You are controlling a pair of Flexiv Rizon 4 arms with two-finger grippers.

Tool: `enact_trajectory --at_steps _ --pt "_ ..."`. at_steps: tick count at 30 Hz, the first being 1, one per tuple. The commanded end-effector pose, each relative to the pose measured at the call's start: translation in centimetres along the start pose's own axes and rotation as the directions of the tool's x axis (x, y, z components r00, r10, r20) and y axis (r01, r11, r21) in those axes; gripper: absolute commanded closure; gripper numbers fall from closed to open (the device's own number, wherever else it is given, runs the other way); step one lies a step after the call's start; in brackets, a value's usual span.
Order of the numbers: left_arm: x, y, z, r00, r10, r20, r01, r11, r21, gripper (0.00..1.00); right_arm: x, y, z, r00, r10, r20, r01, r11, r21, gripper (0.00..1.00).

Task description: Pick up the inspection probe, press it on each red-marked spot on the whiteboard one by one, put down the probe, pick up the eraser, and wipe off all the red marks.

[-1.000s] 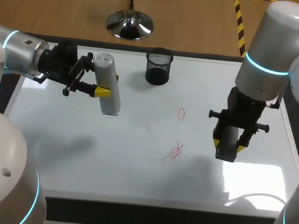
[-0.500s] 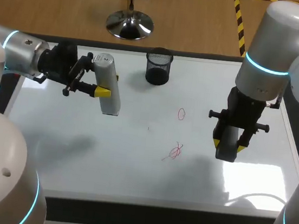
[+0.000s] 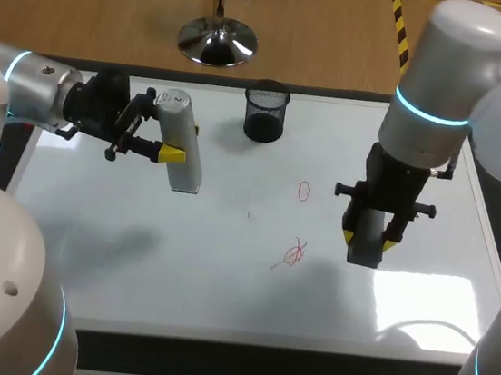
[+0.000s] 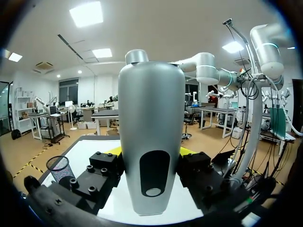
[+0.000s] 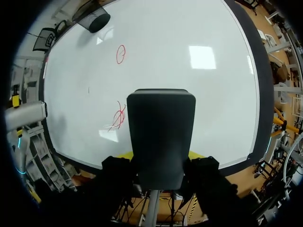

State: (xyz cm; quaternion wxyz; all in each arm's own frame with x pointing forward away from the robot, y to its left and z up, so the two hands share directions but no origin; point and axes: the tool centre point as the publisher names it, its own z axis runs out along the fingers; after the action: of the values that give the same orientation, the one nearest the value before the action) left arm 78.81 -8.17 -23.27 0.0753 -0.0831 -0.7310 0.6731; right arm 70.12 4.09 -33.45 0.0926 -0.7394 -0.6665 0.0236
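Beyond red marks [image 3: 294,253], mesh cup [image 3: 265,112]

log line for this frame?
left gripper: shut on probe, off the whiteboard | right gripper: shut on eraser, beside scribble, not on it | unwiped: scribble, oval

The eraser [image 5: 161,137] hides all but slivers of the yellow tips on the right gripper [image 5: 161,154]; the probe [image 4: 150,137] leaves one in plain view on the left gripper [image 4: 150,151]. A speck [image 3: 249,213] at ten o'clock from the red scribble [image 3: 294,253] is too small to identify.
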Motion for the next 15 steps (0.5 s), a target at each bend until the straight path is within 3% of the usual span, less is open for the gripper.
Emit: enact_trajectory --at_steps 1,15 --pt "-0.2 0.0 -0.1 1.000 0.000 -0.005 0.000 1.000 0.002 1.00 1.2 0.5 0.3 1.000 0.001 0.010 -0.001 1.000 0.011 1.00" --pt "-0.2 0.0 -0.1 1.000 0.000 -0.005 0.000 1.000 0.002 1.00 6.9 -0.2 1.7 0.998 -0.008 0.064 0.010 1.000 -0.028 1.00"
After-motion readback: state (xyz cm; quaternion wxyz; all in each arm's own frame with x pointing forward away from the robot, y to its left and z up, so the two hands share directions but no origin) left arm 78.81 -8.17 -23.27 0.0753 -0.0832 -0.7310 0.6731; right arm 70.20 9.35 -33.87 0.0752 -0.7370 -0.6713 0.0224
